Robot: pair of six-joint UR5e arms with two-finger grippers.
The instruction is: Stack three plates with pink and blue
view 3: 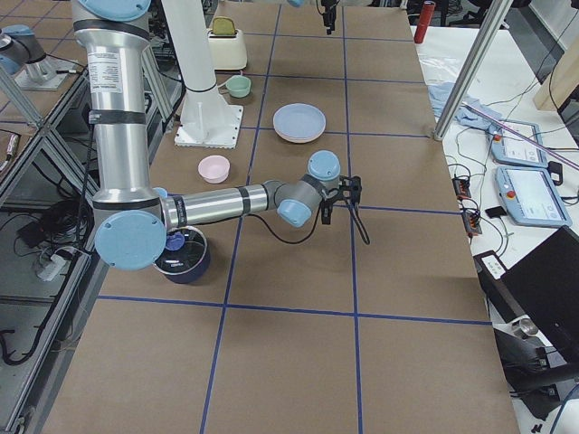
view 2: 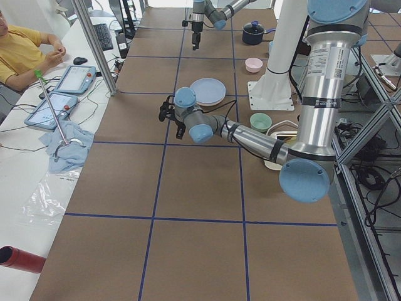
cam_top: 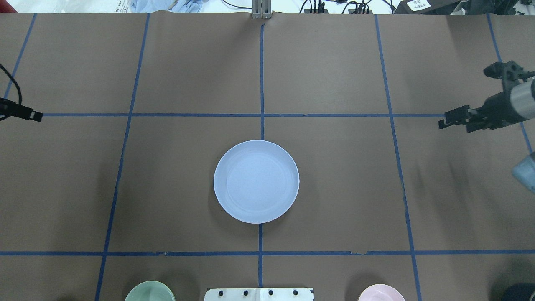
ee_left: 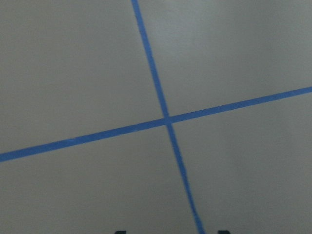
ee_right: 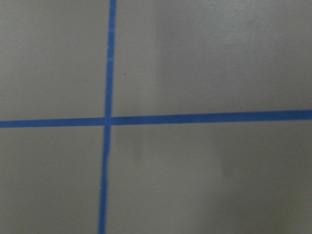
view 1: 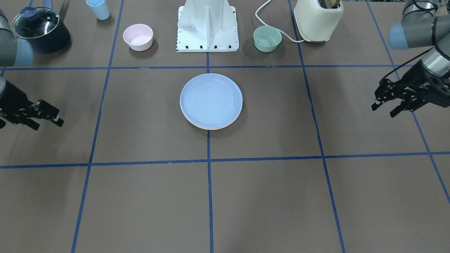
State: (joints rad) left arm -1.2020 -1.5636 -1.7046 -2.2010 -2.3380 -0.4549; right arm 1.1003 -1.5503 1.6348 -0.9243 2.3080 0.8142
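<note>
Plates sit in one stack at the table's centre. Facing the robot, we see the blue plate on top and two paler rims beneath it, though we cannot tell which is the pink plate. The left gripper hovers well apart at one end, fingers spread and empty. The right gripper hovers at the other end, likewise spread and empty. From overhead we find the stack straddling a blue tape line. Both side views place it near the robot's base. Our wrist cameras show only crossed tape on the brown surface.
</note>
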